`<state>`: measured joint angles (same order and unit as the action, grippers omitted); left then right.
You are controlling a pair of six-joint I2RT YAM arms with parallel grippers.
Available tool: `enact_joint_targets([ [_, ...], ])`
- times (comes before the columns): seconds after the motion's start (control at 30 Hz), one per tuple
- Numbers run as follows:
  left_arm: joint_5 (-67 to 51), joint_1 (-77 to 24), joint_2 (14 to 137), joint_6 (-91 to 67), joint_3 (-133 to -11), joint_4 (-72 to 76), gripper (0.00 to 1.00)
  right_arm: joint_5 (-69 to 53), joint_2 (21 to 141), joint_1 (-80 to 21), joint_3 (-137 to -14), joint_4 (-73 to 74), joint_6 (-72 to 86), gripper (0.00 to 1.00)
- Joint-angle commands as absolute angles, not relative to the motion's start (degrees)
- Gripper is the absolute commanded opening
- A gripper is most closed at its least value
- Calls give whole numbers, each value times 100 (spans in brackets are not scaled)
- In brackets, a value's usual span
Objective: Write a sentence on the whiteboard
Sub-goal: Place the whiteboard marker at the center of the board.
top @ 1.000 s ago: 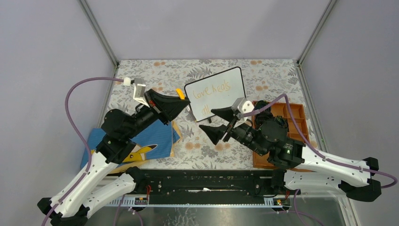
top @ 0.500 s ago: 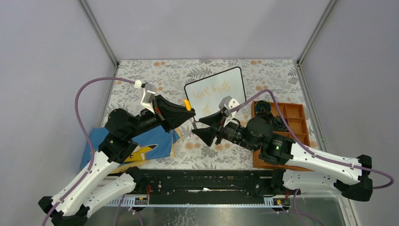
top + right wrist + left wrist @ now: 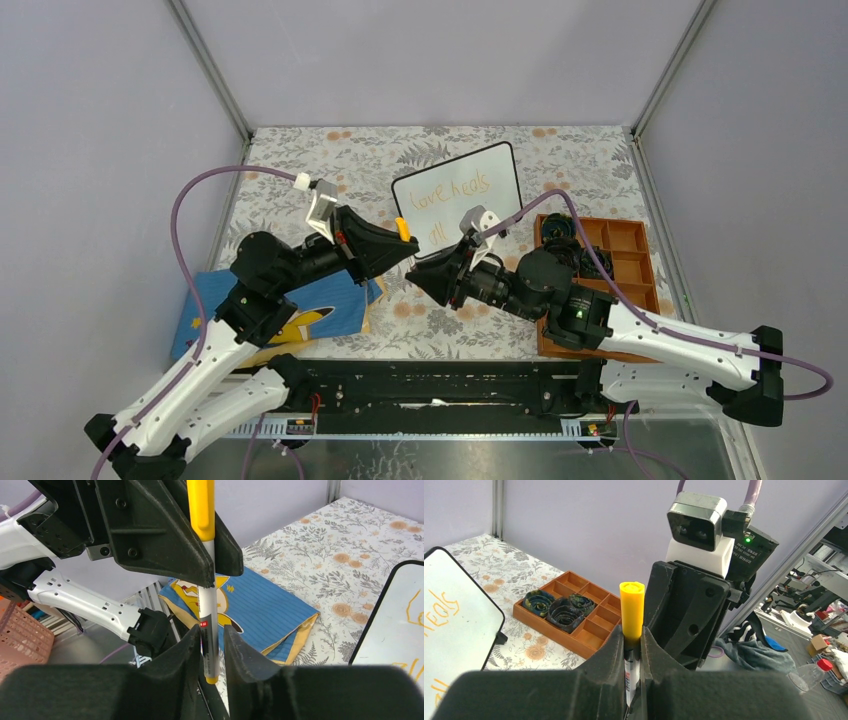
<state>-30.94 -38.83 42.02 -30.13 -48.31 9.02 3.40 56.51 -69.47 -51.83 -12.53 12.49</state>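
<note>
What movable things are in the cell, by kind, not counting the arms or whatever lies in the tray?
whiteboard: 1
marker: 1
blue cloth: 1
orange tray: 1
Total: 4

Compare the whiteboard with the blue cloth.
The whiteboard is white, black-framed and bears orange handwriting; the blue cloth is folded and cartoon-printed. The whiteboard sits mid-table; the blue cloth sits at the left, partly under the left arm. Both rest on the floral table cover.
</note>
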Motion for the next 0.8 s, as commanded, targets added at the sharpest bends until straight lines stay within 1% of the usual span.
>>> enact_joint_targets([
  [0.0,-3269,-3855,4227,-3200,-4763,1404,3,275,5605,-6899,-5159,-1602,1349,26],
  [0.07,-3270,-3858,4211,-3236,-4726,1427,8,313,5561,-6899,-5115,-1618,1340,19],
  [0.17,-3277,-3858,4212,-3287,-4671,1433,25,379,5500,-6891,-5028,-1677,1312,6],
  [0.27,-3271,-3856,4222,-3325,-4629,1433,45,442,5463,-6891,-4965,-1728,1275,1],
  [0.33,-3278,-3856,4222,-3343,-4608,1417,52,484,5451,-6889,-4934,-1748,1253,0],
  [0.47,-3220,-3856,4223,-3377,-4543,1389,52,606,5398,-6891,-4804,-1878,1248,0],
  [0.67,-3216,-3856,4292,-3483,-4410,1479,38,683,5293,-6891,-4597,-2126,1300,0],
  [0.77,-3270,-3856,4368,-3545,-4369,1551,36,706,5274,-6891,-4548,-2173,1314,0],
])
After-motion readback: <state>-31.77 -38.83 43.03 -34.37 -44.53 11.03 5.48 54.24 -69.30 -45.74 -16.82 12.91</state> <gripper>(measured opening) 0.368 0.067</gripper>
